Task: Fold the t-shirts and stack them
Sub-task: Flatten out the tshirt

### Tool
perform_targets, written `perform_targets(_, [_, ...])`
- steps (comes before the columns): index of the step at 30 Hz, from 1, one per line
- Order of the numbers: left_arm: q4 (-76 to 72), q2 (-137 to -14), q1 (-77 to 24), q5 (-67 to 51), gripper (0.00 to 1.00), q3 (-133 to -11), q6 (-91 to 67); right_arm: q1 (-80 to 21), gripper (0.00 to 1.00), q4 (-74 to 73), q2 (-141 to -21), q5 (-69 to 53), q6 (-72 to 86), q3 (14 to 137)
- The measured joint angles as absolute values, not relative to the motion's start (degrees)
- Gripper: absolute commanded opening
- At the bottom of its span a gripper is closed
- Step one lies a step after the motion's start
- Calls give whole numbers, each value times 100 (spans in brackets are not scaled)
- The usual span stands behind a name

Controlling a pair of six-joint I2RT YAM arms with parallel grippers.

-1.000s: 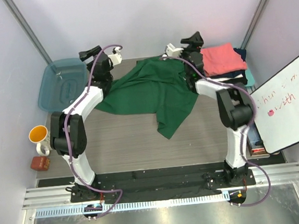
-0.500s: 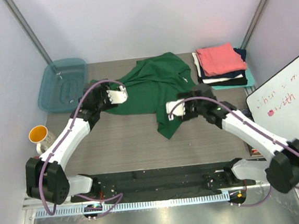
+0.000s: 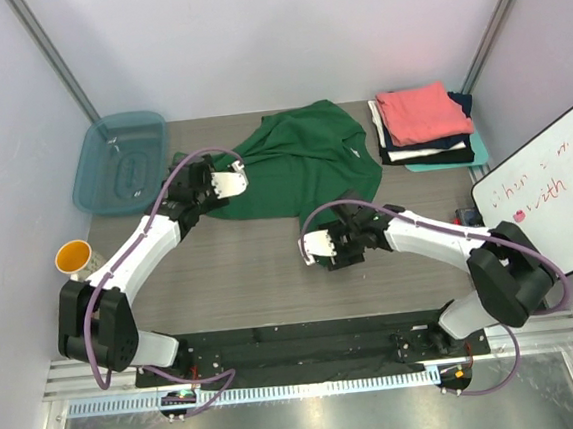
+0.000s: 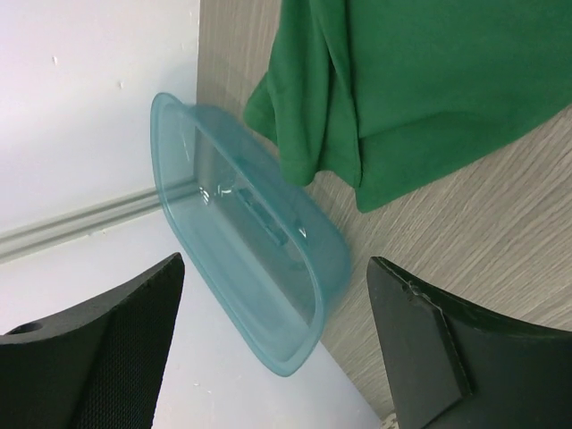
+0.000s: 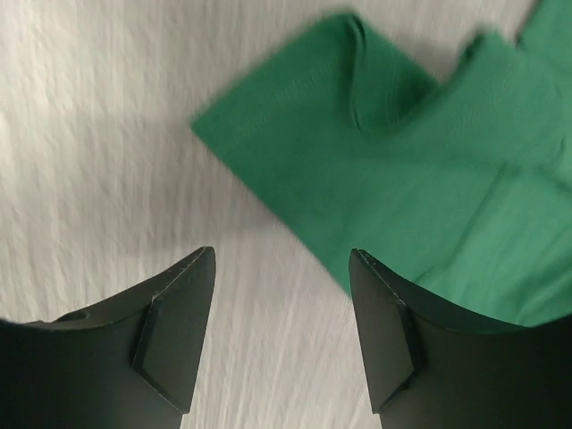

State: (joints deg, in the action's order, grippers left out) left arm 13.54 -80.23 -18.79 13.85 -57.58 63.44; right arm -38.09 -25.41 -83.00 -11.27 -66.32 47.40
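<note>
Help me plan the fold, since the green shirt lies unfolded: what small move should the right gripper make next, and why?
Probably ease the right gripper forward and down onto the near corner of the plain dark green cloth t-shirt. Its jaws stand open and empty, and that corner lies just ahead of them, flat on the grey wood-grain table.

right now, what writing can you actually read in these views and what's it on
"with": red handwriting on the whiteboard, second line, with a red blot to its left.
The line of handwriting above it on the whiteboard: too blurred to read, and it runs off the frame edge.
No other readable text in any view.
</note>
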Motion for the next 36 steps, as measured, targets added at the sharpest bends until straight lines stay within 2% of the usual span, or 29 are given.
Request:
perform_targets(15, [1431, -7985, -1879, 1667, 82, -5806, 6329, -4228, 64, -2174, -9323, -1957, -6014, 5170])
perform_targets(24, [1505, -7780, -1879, 1697, 82, -5896, 6351, -4233, 51, -1837, -9502, -2132, -5653, 5231])
perform_targets(26, [1507, -7734, -1876, 1697, 82, -5900, 6361, -4233, 52, -1791, -9507, -2123, -5618, 5221])
perform_targets(31, [1509, -7664, -1837, 1691, 82, -5902, 6383, -4233, 62, -1702, -9476, -2062, -5572, 5159])
perform_targets(36, [1507, -7664, -1785, 1691, 82, -5907, 6396, -4237, 63, -1682, -9362, -1892, -5603, 5063])
